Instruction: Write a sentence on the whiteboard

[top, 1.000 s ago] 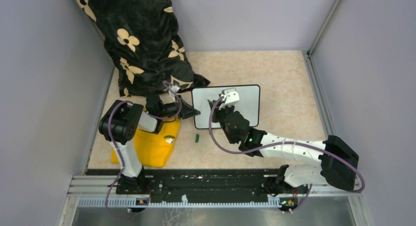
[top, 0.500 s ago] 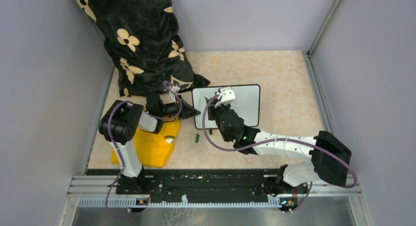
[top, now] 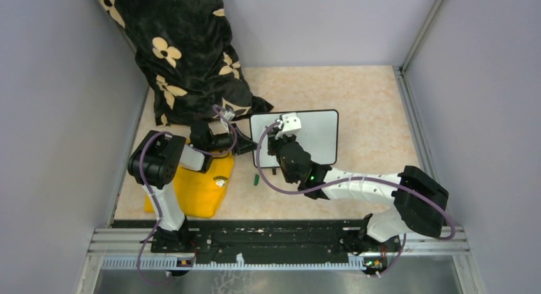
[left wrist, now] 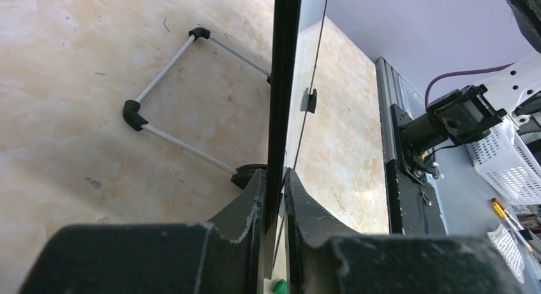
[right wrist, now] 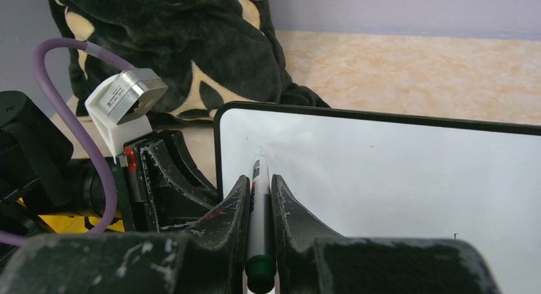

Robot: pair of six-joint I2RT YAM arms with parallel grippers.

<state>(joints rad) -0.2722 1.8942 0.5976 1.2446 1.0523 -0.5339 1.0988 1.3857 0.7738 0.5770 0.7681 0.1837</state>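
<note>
left gripper (left wrist: 273, 179) clamped on the edge of the whiteboard (top: 319, 134), right gripper (right wrist: 259, 180) pinching a marker (right wrist: 259, 227)
the whiteboard stands propped in the middle of the table (top: 376, 109), just right of a black flowered cloth (top: 185, 58), its left frame edge squeezed between the left jaws; the marker's tip sits by the board's upper left corner, touching or not i cannot tell; a small green cap (top: 256, 179) lies near the lower left corner
</note>
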